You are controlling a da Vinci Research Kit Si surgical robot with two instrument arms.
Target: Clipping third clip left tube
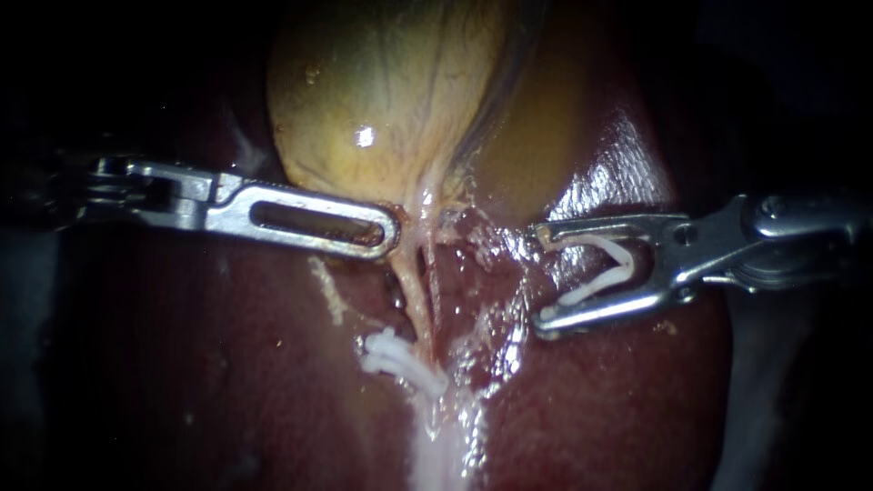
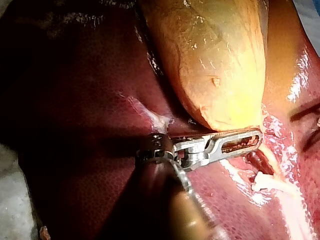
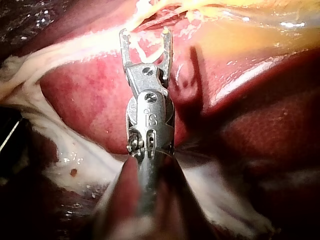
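Note:
The yellow gallbladder lies on the dark red liver. Two thin pale tubes run down from its neck; the left tube carries white clips lower down. My left instrument comes in level, its slotted jaws shut on tissue at the gallbladder's neck. My right instrument stands to the right of the tubes, clear of them. Its jaws are spread wide and hold a white V-shaped clip between them. In the right wrist view the jaws and the loaded clip point at the pale strands ahead.
Wet, raw tissue glistens between the tubes and my right instrument. A whitish band runs down below the clips. Liver surrounds the gallbladder on both sides.

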